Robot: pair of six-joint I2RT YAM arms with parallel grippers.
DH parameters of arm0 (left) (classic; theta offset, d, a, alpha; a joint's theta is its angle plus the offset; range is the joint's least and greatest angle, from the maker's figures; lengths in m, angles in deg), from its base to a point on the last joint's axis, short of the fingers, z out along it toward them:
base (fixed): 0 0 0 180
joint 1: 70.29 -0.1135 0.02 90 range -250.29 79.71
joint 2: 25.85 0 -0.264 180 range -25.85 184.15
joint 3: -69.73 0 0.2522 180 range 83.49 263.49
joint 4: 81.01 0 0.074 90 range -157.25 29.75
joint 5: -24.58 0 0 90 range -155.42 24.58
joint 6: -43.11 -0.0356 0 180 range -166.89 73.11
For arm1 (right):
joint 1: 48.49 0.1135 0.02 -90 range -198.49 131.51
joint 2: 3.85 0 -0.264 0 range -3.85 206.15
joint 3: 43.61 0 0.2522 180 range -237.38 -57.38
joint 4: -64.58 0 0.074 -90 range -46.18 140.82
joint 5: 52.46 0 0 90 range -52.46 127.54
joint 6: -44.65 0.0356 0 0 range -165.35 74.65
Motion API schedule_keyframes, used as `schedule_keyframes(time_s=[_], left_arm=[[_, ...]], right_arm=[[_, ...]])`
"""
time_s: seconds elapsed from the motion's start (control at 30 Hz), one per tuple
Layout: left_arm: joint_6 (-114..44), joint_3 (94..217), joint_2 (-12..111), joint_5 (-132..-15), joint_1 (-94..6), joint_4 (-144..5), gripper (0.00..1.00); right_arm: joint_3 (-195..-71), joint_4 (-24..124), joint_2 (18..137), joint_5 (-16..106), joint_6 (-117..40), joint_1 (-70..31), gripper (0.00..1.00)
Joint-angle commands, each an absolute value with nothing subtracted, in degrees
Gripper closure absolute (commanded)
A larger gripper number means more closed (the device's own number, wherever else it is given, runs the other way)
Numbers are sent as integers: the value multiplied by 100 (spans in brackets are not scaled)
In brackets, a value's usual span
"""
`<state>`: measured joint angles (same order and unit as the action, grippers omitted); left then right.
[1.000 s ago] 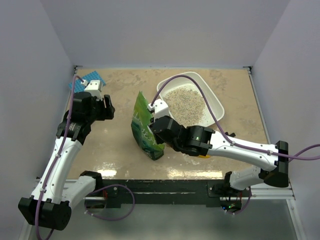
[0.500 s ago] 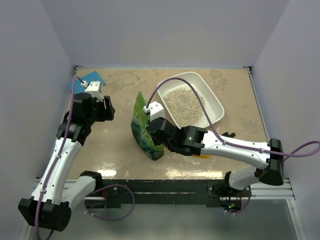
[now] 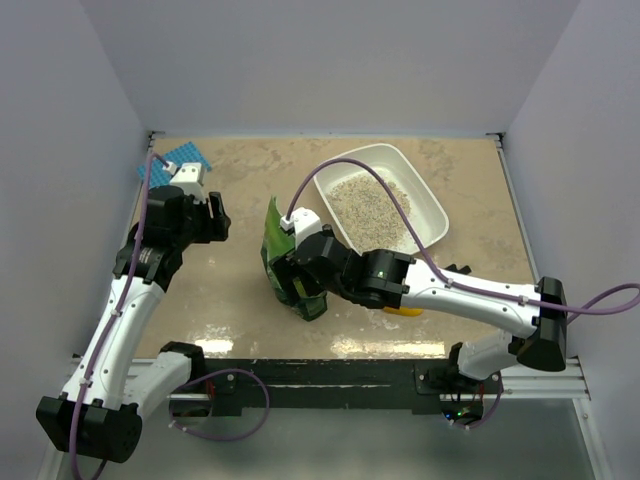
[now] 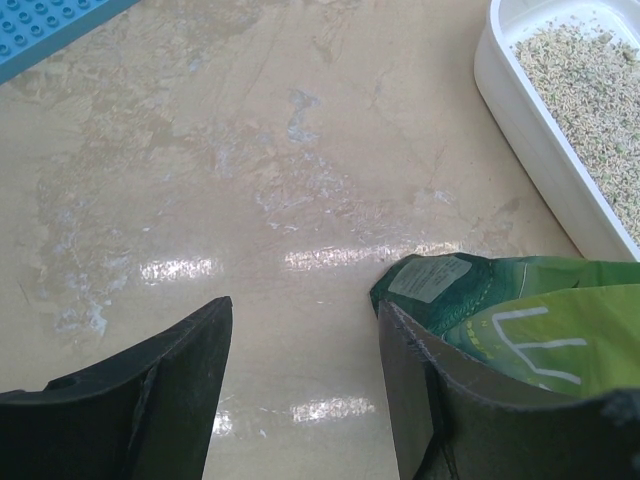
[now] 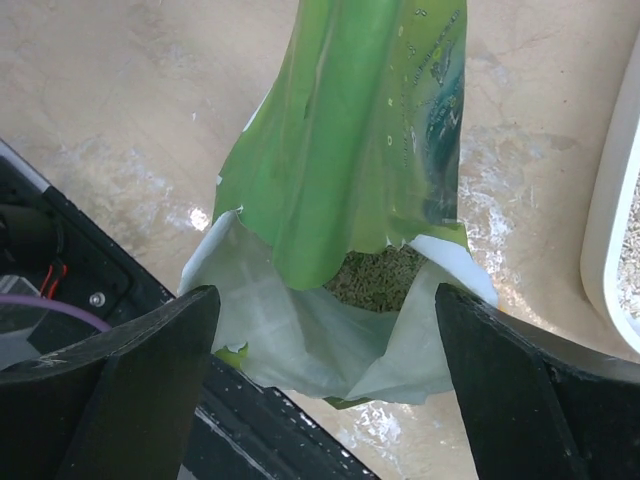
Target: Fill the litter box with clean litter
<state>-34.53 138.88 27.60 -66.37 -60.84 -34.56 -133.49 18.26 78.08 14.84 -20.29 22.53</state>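
Upper right, your litter box (image 3: 428,200) holds litter (image 3: 365,205); the open bag (image 5: 350,150) also holds granules. Your left gripper (image 4: 305,310) and right gripper (image 5: 325,310) are both spread.

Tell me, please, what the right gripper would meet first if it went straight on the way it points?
Most likely the green pouch: the open right gripper points into its torn-open mouth, one finger at each side. How far off the pouch lies is unclear.

Open green pouch (image 5: 350,150) mid-table, blue gridded mat (image 3: 170,160) far-left corner.
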Motion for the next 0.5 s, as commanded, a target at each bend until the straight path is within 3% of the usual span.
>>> schedule_keyframes(time_s=[0.0, 0.47], left_arm=[[-3564, 13912, 2671, -6595, -6062, -3579, 35], [-3555, 13912, 2671, -6647, -6036, -3596, 35]], right_arm=[[-13744, 1611, 8008, 1917, -2206, 2147, 3], [-14464, 1014, 7298, 1435, -1942, 2147, 5]])
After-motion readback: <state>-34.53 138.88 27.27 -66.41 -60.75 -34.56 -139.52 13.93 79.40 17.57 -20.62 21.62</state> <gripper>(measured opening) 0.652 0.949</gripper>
